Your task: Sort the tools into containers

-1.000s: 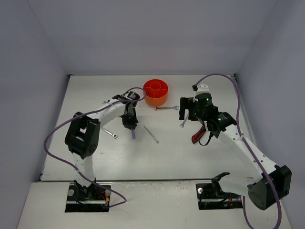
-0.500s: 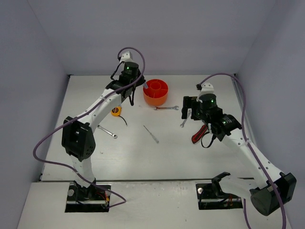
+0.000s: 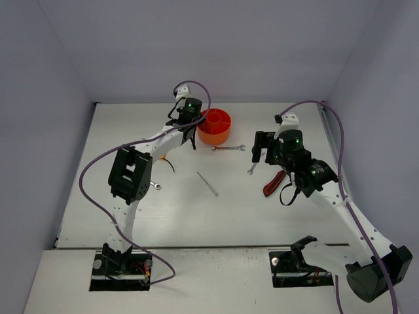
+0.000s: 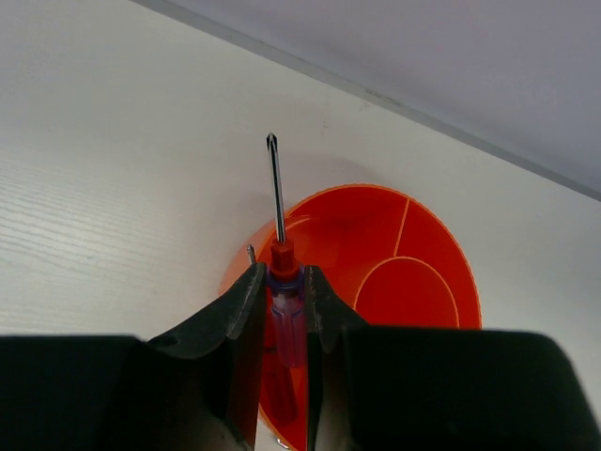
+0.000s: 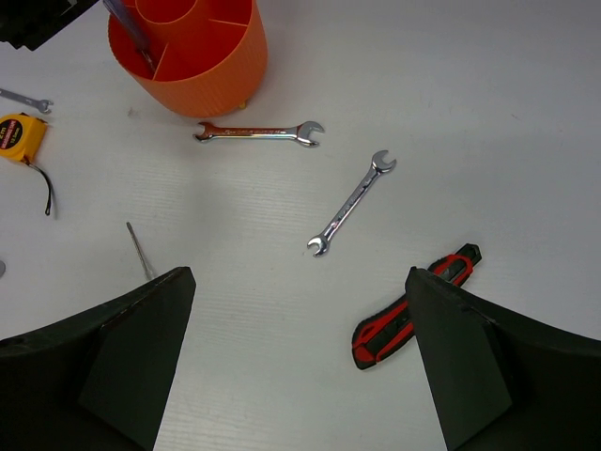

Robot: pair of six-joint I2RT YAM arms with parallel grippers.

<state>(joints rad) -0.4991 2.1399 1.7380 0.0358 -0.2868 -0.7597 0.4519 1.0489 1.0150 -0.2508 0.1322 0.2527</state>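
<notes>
**Left arm at the tub with a screwdriver: release pending**

The left gripper (image 4: 282,287) is clenched on a blue-handled screwdriver (image 4: 275,197), gripping the handle just under its red collar. The shaft points up and away, and the butt of the handle hangs inside the orange tub (image 4: 413,235), close to the outer wall. The right gripper (image 5: 299,274) is spread wide and holds nothing. Below it on the table (image 5: 526,113) lie a wrench (image 5: 259,132) just beside the tub, a second wrench (image 5: 352,202) and the utility knife (image 5: 413,308). The tape measure (image 5: 19,136) and a second screwdriver (image 5: 141,249) lie apart from the tub.

Judgement: the step in hand is the drop into a compartment. Done well, the butt goes well below the rim and clear of the dividers before the fingers part. The long shaft will probably lean on the rim, so the arm should withdraw straight up — a sideways exit could snag the shaft or shove the tub, which looks light.

Markings: the tape measure carries a label on its yellow case, too small to read. No brand or writing is legible anywhere else.
</notes>
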